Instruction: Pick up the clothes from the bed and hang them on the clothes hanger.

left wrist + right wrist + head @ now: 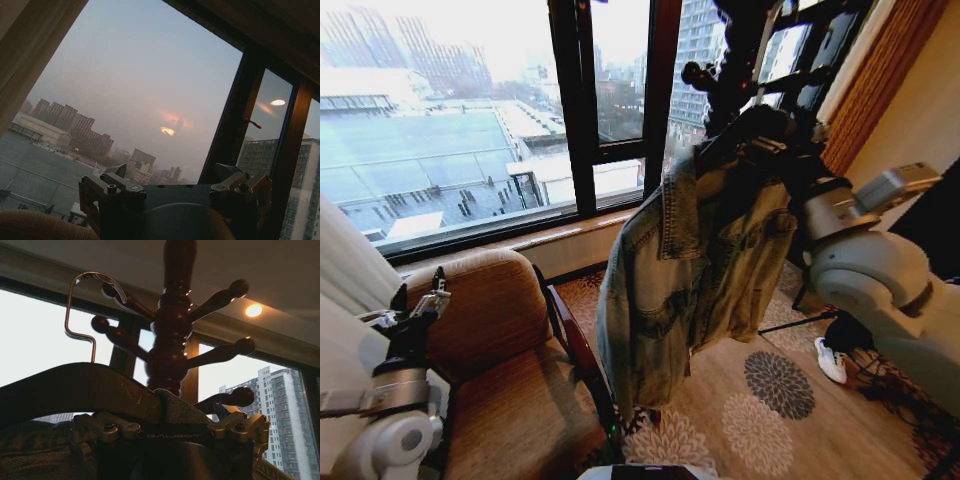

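Note:
The clothes are a pale blue denim jacket [690, 270] hanging full length in front of a dark wooden coat stand [730, 70] by the window. My right gripper [770, 145] is up at the jacket's shoulder, mostly hidden by cloth. In the right wrist view the jacket's collar [75, 385] lies across my right gripper [167, 415], whose fingers stand apart. The clothes hanger's metal hook [80, 305] curves over a peg of the stand [172, 340]. My left gripper [420, 295] is parked open at the lower left, pointing up [172, 172]. The bed is out of view.
A brown armchair [500, 340] stands at the left, close to the jacket's hem. A large window [470, 130] with a dark frame runs behind. Patterned carpet [770, 400] lies below the stand, with a white shoe [830, 360] on it.

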`<state>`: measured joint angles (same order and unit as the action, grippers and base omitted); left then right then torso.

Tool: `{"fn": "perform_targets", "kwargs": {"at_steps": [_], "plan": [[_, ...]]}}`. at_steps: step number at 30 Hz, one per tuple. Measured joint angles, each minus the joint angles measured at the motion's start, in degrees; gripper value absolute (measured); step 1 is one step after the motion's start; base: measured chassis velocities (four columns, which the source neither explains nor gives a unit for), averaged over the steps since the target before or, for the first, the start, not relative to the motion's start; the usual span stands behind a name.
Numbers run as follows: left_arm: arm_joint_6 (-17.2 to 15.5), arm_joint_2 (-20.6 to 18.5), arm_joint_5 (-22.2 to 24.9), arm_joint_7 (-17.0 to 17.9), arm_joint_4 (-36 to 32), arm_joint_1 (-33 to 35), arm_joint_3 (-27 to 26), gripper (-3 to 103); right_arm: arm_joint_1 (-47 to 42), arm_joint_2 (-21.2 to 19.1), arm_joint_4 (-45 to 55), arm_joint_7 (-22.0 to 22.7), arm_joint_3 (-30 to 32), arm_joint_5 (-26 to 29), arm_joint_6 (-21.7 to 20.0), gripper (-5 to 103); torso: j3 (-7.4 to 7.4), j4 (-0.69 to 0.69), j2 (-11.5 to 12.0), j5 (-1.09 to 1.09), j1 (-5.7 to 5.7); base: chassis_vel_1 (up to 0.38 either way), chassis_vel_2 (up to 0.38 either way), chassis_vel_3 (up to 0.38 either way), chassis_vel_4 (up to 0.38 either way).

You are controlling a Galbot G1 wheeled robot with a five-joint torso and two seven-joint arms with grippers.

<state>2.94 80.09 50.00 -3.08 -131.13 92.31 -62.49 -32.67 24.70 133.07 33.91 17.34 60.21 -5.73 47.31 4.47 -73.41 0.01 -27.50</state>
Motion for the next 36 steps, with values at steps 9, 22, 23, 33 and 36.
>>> {"fn": "perform_targets", "kwargs": {"at_steps": [9,22,23,33,36], "plan": [[0.06,0.66,-0.75,-0.04,-0.7,0.22,0.69,100,-11.01,0.6,1.91,0.01,10.49,-0.43,-0.75,100,0.0,0.01,0.0,0.0,0.0,0.0,0.0,0.0,0.0],[0.73,1.3,-0.91,-0.06,-1.35,1.12,-0.05,100,-12.85,1.03,1.14,-0.02,11.5,-0.71,-1.02,57,0.0,0.0,0.0,-0.01,0.0,0.0,0.0,0.0,0.0],[0.73,1.3,-0.91,-0.06,-1.35,1.12,-0.05,100,-12.85,1.03,1.14,-0.02,11.5,-0.71,-1.02,57,0.0,0.0,0.0,-0.01,0.0,0.0,0.0,0.0,0.0],[0.88,1.6,-0.93,-0.1,-0.98,0.93,0.36,100,-16.0,0.14,1.97,5.17,14.36,-0.8,-5.29,33,0.0,0.01,0.0,0.0,0.0,0.0,0.0,0.0,0.0],[0.91,1.79,-1.24,-0.11,-0.75,0.71,0.96,100,-16.91,-0.18,2.51,7.65,15.46,-0.61,-6.99,30,0.0,0.0,0.0,0.01,0.0,0.0,0.0,0.0,0.0]]}}
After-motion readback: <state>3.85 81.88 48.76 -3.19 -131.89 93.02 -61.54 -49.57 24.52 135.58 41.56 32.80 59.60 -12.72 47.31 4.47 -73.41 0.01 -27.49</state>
